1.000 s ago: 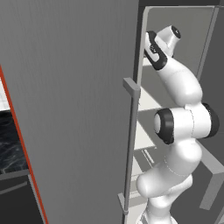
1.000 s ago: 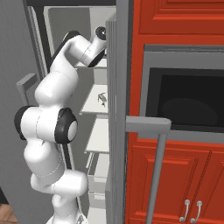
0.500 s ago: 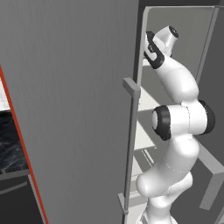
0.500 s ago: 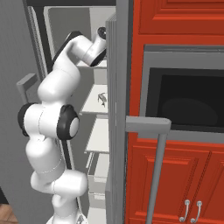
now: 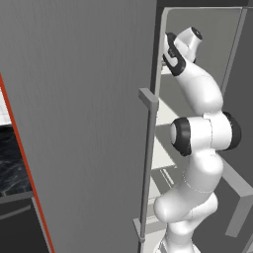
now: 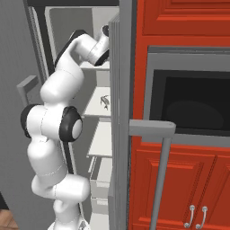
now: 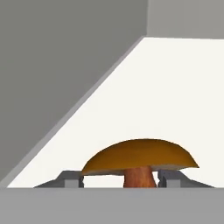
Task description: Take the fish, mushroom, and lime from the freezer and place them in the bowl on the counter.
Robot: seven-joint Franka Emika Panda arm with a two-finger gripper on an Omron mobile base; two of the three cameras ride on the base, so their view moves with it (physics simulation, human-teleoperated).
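The mushroom [image 7: 139, 159] stands directly ahead of the gripper [image 7: 119, 178], off-centre between its 2 finger tips [image 7: 70, 178]; its stem runs upright, across the line of closure, so the coming squeeze would meet the stem from both sides under the cap; that is the relation the grasp depends on. The jaws stand partly narrowed, the right tip close beside the stem, the left well off it, under the cap's rim; whether either tip touches it I cannot tell, and I judge it not yet held.

The cap is a smooth, glossy brown-orange dome, broad and low; the stem is short, redder and faintly mottled; it should resist a pinch but could tip. It sits on a flat, pale, matt shelf [image 7: 183, 87] of the freezer [image 5: 89, 123], whose grey inner wall rises beside the gripper; the brushed-metal door carries a long vertical bar handle [image 5: 147, 168].
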